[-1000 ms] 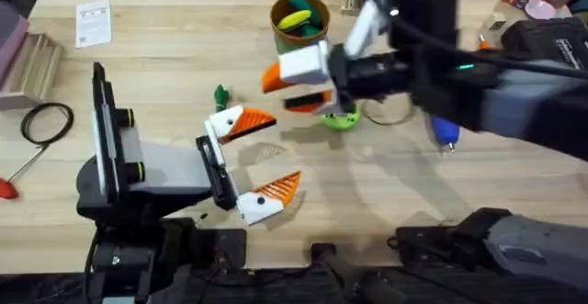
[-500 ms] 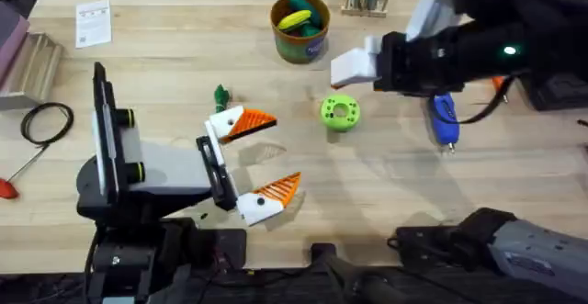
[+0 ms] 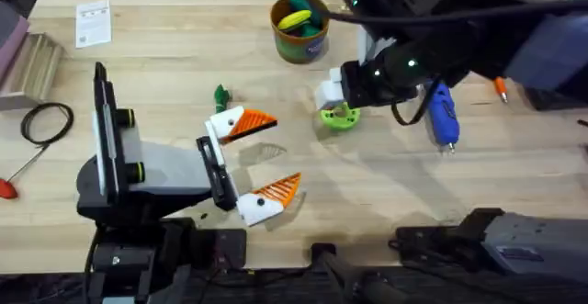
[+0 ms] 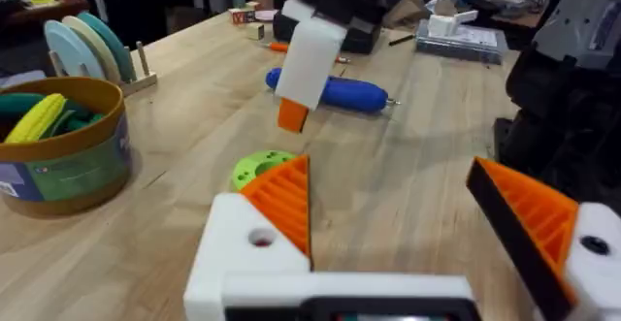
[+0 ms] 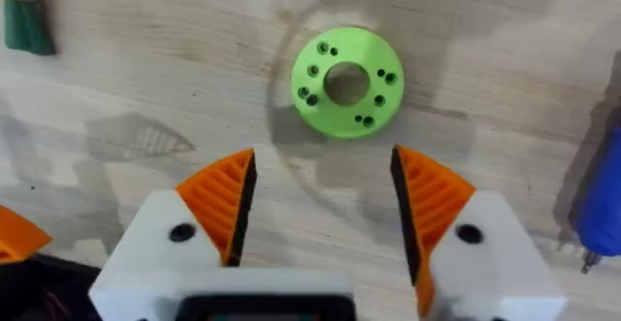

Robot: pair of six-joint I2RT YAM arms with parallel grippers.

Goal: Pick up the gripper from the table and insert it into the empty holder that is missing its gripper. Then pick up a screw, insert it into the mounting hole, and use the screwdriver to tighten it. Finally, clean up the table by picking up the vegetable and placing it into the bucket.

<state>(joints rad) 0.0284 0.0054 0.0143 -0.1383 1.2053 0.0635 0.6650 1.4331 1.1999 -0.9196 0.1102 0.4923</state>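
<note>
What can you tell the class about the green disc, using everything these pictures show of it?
The green disc is a flat, bright-green round piece, plastic by its look, with a large central hole and clusters of small holes around it. It lies flat on the wooden table, touching nothing else. The right gripper hangs above it, open, fingers pointing down beside it. The blue screwdriver lies nearby.

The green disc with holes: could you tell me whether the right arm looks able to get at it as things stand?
Probably yes. The right gripper hangs open just above the green disc, and bare table surrounds the disc; the blue screwdriver lies off to one side, out of the way.
</note>
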